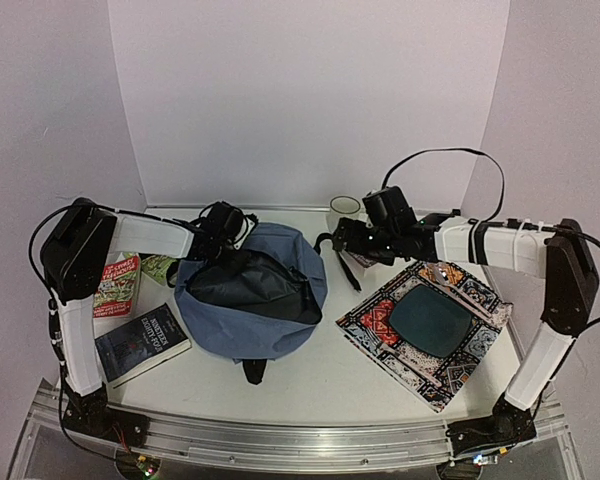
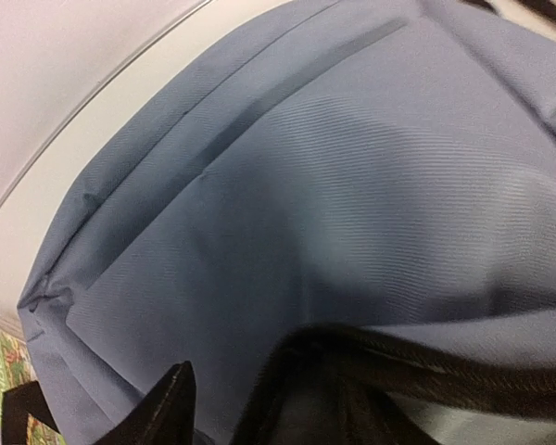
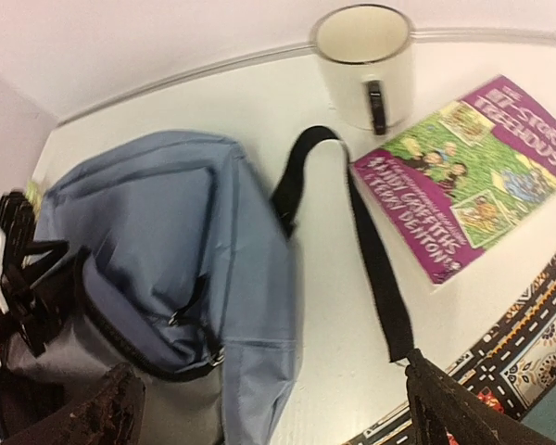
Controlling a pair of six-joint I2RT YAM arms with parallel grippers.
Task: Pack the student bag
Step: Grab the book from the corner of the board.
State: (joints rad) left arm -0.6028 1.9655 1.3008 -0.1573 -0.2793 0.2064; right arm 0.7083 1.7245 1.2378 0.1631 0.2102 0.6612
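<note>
The student bag (image 1: 250, 295) lies in the middle of the table, slate-blue, its mouth agape on a dark lining (image 1: 242, 280). My left gripper (image 1: 223, 232) is at the bag's far left rim. In the left wrist view one finger (image 2: 162, 408) shows apart from the dark zipper rim (image 2: 371, 362), which lies between the jaws and hides the other finger. My right gripper (image 3: 269, 371) hangs open over the bag's right side (image 3: 250, 306), nothing between its fingers. The end of a black strap (image 3: 375, 269) reaches its right finger (image 3: 445, 408).
Three books (image 1: 117, 283) (image 1: 142, 343) lie left of the bag. A purple book (image 3: 468, 171) and a white mug (image 3: 363, 65) sit at the back. A patterned cloth mat (image 1: 425, 325) lies to the right.
</note>
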